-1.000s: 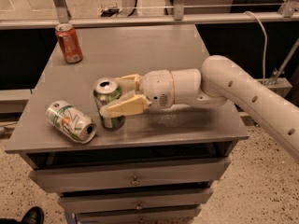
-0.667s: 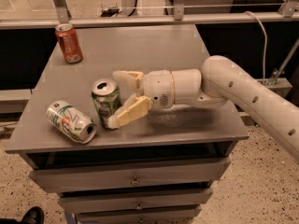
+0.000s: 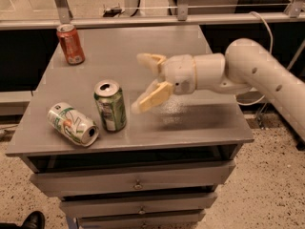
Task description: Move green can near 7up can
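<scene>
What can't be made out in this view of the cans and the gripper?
All in the camera view:
1. The green can: label wording is too blurred to read.
2. The 7up can, lying on its side left of it: underside is hidden against the table.
3. The gripper, open, right of the green can and clear of it: its arm is cut off by the right edge.
4. A shoe: cut off by the bottom edge.
</scene>
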Available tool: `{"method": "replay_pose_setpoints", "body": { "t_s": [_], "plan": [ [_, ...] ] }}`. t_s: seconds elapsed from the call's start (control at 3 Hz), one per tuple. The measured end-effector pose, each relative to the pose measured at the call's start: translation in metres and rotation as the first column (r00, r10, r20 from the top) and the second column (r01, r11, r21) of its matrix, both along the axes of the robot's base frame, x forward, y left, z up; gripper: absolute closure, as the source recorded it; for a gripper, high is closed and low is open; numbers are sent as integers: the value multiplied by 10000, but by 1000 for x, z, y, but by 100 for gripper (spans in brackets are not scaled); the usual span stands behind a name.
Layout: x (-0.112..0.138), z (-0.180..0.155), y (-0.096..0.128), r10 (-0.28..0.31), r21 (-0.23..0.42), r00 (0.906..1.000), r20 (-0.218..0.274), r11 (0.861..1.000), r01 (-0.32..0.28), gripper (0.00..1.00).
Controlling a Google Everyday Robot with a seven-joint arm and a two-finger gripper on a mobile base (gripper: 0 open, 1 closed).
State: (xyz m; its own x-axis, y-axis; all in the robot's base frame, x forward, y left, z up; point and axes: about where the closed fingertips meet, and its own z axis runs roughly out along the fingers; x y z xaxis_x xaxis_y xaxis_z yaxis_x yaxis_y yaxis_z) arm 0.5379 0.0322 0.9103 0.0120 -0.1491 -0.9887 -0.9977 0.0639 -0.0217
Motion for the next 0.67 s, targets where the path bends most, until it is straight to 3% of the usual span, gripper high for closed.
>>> {"method": "replay_pose_setpoints", "body": {
  "t_s": [0.33,0.67],
  "plan": [
    [38,29,-40,-878,-139,9919,915,9959,894,0],
    [47,40,-49,-1104,-63,9872,1150,9937,1119,0]
  ]
}}
